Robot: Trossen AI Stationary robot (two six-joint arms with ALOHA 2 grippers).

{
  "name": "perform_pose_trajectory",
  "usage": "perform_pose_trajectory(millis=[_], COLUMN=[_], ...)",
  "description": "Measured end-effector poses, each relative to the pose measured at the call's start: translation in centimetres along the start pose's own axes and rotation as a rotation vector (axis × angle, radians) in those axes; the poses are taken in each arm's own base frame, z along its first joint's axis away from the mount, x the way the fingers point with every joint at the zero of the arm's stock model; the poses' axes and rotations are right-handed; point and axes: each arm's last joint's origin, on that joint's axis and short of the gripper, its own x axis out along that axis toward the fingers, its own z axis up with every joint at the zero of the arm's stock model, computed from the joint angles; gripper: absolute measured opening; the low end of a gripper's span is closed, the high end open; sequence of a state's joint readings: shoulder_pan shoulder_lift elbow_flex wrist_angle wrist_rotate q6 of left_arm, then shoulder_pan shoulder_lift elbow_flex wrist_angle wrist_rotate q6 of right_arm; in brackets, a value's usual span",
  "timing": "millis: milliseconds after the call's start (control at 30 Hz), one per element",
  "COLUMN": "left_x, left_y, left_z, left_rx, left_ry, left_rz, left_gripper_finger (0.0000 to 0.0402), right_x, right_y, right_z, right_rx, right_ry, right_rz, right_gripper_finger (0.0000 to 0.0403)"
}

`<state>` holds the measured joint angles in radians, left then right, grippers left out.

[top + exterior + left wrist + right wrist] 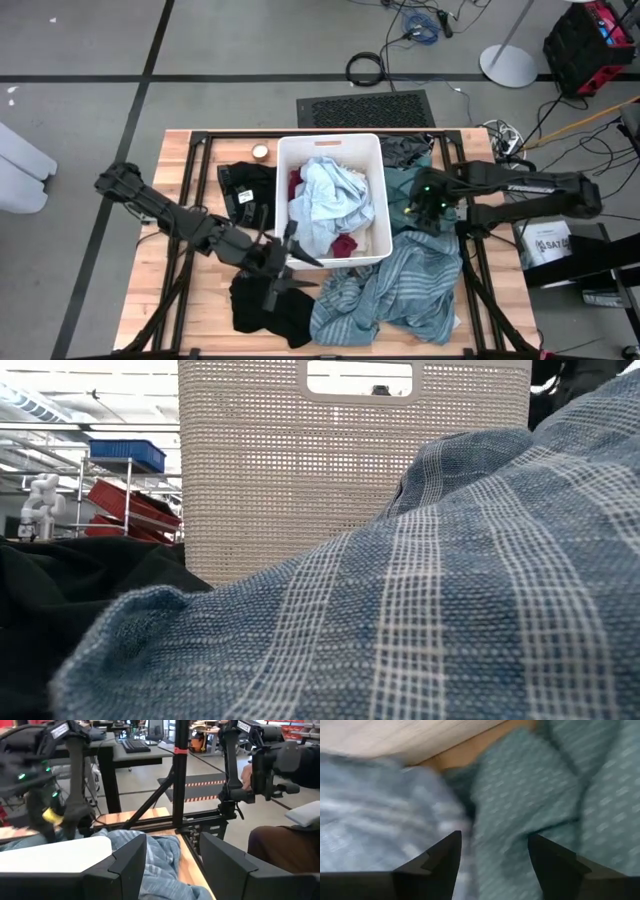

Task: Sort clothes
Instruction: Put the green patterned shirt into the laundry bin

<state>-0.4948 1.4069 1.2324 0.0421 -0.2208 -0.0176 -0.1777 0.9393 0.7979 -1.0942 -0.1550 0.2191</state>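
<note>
Open right gripper (495,865) jaws over teal patterned garment (530,800), striped cloth (375,815) beside.

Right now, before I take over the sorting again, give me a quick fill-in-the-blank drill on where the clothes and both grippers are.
1. The white bin already holds a light ____ garment with small magenta pieces.
2. The right gripper hangs with its jaws ____ over the teal patterned cloth beside the bin.
3. The left gripper, jaws open, is above a ____ garment at the table's front.
4. The large striped garment lies ____ the bin, on the table.

Missing words: blue; open; black; outside
</note>
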Motion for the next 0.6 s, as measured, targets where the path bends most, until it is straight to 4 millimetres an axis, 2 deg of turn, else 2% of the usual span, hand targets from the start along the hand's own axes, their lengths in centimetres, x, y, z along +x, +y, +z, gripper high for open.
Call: perform_pose_trajectory(millis=[167,267,433,533,600], left_x=[1.5,2.2,2.6,2.6,2.6], left_y=[-0.7,-0.9,-1.0,-1.0,-1.0], left_z=[-1.1,-1.8,-2.2,-2.2,-2.2], left_rx=[0.03,0.035,0.046,0.056,0.069], left_ry=[0.011,0.03,0.046,0.04,0.04], left_rz=[-0.005,0.004,0.005,0.005,0.004], left_gripper_finger=[0.0194,0.0194,0.0194,0.0194,0.0194], right_x=[1.6,2.7,4.4,5.2,5.4], right_y=[0.7,0.9,1.1,1.1,1.1], right_z=[1.1,1.4,1.9,2.1,2.2], right_rx=[-0.046,-0.056,-0.046,-0.016,-0.004], right_ry=[0.023,0.06,0.119,0.155,0.171], right_rz=[-0.073,-0.193,-0.301,-0.311,-0.31], right_gripper_finger=[0.0219,0.0219,0.0218,0.02,0.0172])
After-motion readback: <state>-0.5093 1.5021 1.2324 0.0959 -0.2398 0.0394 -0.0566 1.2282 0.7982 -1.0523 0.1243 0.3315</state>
